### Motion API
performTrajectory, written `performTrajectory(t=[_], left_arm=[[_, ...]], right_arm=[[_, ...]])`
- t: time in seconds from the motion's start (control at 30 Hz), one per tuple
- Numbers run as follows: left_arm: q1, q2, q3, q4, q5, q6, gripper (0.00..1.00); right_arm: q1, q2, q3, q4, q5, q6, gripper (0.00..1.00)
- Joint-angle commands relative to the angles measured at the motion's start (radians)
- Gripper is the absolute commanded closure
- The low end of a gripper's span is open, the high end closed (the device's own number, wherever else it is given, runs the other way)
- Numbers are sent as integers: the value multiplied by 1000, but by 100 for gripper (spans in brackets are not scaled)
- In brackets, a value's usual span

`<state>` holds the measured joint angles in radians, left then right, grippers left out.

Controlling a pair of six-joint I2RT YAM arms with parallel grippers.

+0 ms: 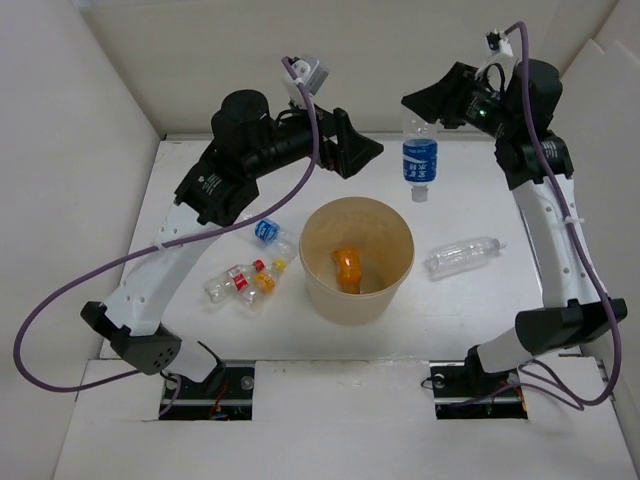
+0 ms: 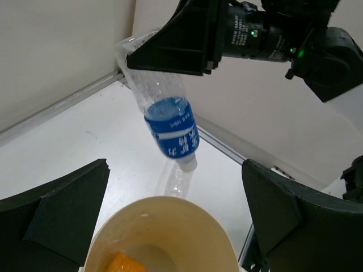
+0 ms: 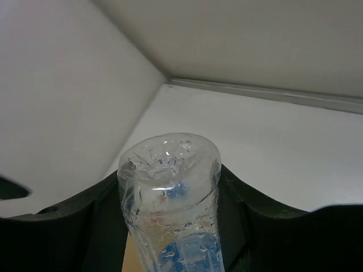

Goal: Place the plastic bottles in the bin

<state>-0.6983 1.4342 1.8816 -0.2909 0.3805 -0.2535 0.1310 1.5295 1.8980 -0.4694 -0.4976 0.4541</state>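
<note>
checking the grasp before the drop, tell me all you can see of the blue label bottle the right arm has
The blue-label bottle is small, clear, crinkled plastic with a blue band printed in white and a pale cap. It hangs cap down, slightly tilted, its base end pinched in the right gripper. It is in the air beyond the far rim of the bin, touching nothing else.

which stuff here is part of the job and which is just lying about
Job: bin; held blue-label bottle; orange bottle in bin; unlabelled bottle; small blue bottle; red bottle; yellow bottle.
Not the job: table; purple cables.
</note>
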Motion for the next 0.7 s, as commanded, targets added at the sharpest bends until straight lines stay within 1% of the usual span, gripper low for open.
performTrajectory(t=[0.0, 0.07, 0.1, 0.17, 0.2, 0.37, 0.47, 0.57, 0.6, 0.63, 0.67], left_arm=[[2, 22, 21, 113, 75, 45, 0], [2, 46, 8, 157, 122, 34, 0], [2, 46, -24, 197, 155, 16, 0], [2, 46, -53, 240, 182, 7, 0], [2, 46, -68, 258, 192, -9, 0], [2, 55, -127, 317, 224, -29, 0], [2, 55, -162, 344, 224, -38, 0], [2, 46, -190, 374, 224, -49, 0], [2, 37, -190, 390, 224, -49, 5], [2, 37, -205, 391, 247, -49, 36], [2, 28, -217, 401, 247, -49, 58]], right_arm=[[44, -37, -69, 248, -180, 153, 100], [56, -48, -79, 313, -214, 202, 100], [85, -48, -79, 366, -231, 257, 100], [97, -48, -79, 417, -254, 274, 100], [122, -48, -79, 476, -254, 306, 100], [197, -58, -88, 566, -263, 368, 100], [252, -58, -111, 656, -277, 425, 100], [304, -68, -129, 678, -286, 434, 100], [305, -68, -129, 678, -277, 434, 100], [317, -80, -142, 678, -277, 434, 100], [317, -80, -163, 678, -277, 434, 98]])
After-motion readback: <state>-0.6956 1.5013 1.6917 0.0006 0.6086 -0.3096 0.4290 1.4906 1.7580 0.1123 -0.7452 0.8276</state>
